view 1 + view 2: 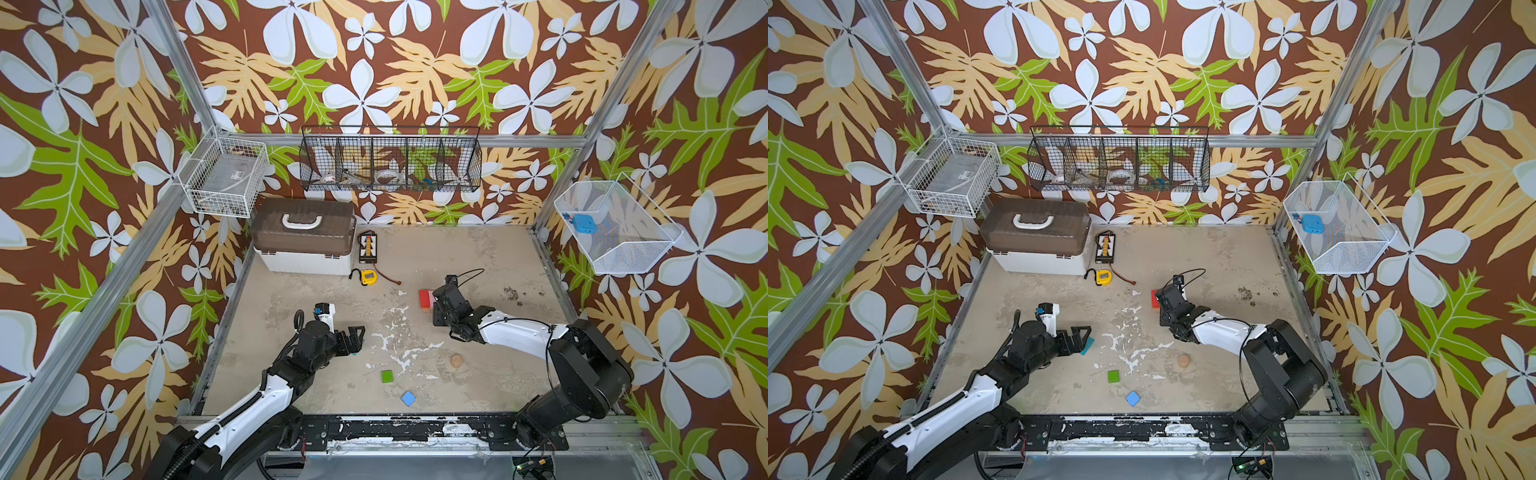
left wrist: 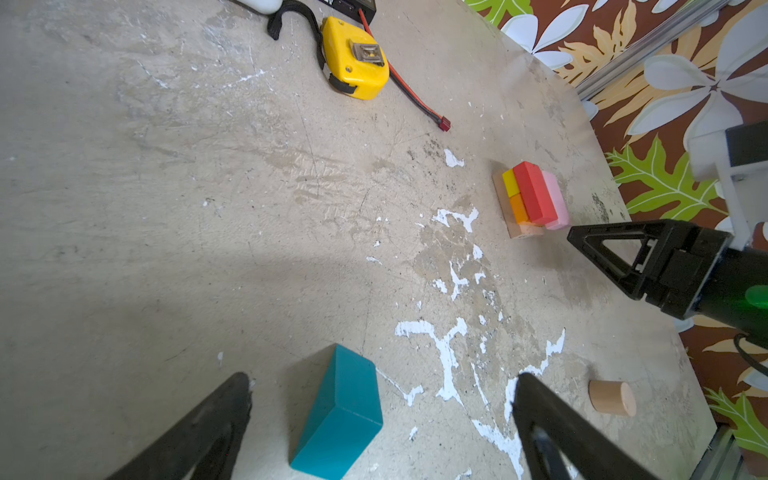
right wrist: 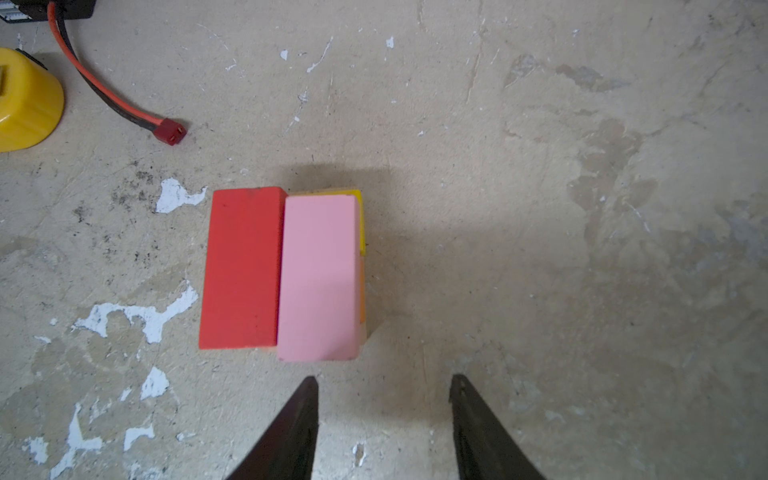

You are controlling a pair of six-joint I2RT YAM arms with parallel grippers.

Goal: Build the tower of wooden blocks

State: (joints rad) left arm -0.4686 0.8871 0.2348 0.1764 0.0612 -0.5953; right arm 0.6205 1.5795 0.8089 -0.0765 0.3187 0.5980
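Worn, paint-flecked tabletop (image 1: pixel 478 257) fills a booth with flowered walls. Nearest the front rail lie a blue block (image 1: pixel 408 398) and a green block (image 1: pixel 387 376), with a plain wood disc (image 1: pixel 457 360) off to the right, all loose and well apart. Just beyond them the left gripper (image 2: pixel 382 377) hangs low with its jaws spread on either side of the teal block (image 2: pixel 338 411), which rests on the table with neither finger touching it. Farther back stands the tower (image 2: pixel 534 195): a plain wood base (image 2: pixel 524 230), yellow and orange showing above it, and a red block (image 3: pixel 243 266) and pink block (image 3: pixel 320 274) side by side on top. The right gripper (image 3: pixel 383 377) is just short of the pink block, parted and holding nothing. Behind are a yellow tape measure (image 1: pixel 368 276) and a brown-lidded white box (image 1: pixel 305 259). The lower courses look laid, and the step in hand seems to be the right gripper's work on the red and pink blocks. That calls for the right jaws to line up squarely with the tower's top blocks, and the left arm should wait.
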